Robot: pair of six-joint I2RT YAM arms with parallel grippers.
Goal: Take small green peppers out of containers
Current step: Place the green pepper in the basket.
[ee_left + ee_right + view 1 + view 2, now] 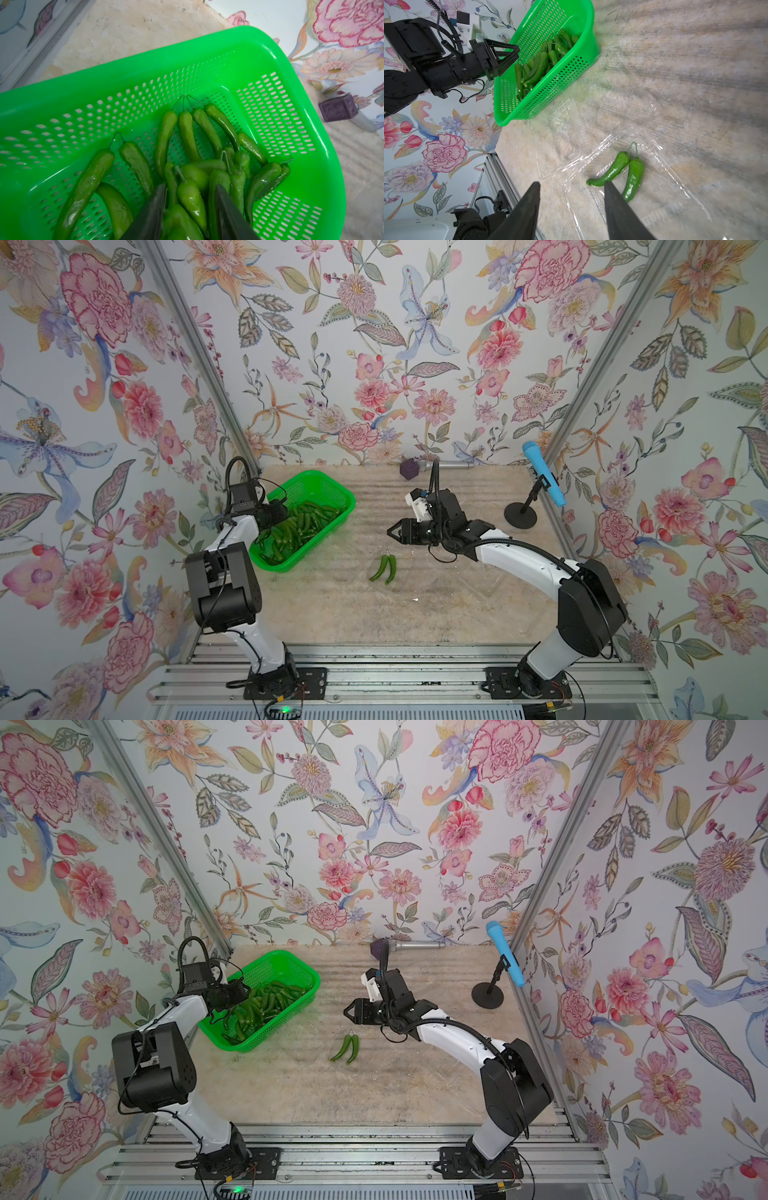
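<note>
- left tool (190, 185) — jaws spread, pinching nothing, over the green basket (187, 62); a heap of small green peppers (188, 133) lies right beneath and ahead of its tips.
- right tool (572, 182) — jaws spread and empty, hovering above the surface (695, 62).
- just ahead of the right tool, a pair of peppers (634, 176) lies side by side, touching, in an open clear container (675, 197).

Right, counting now: I've got two small green peppers (614, 169) off on their own, well over a dozen more heaped in the one green basket (145, 66), at least two clear containers (675, 197) that I can make out, one blue microphone (544, 481) and one purple cube (409, 469).
</note>
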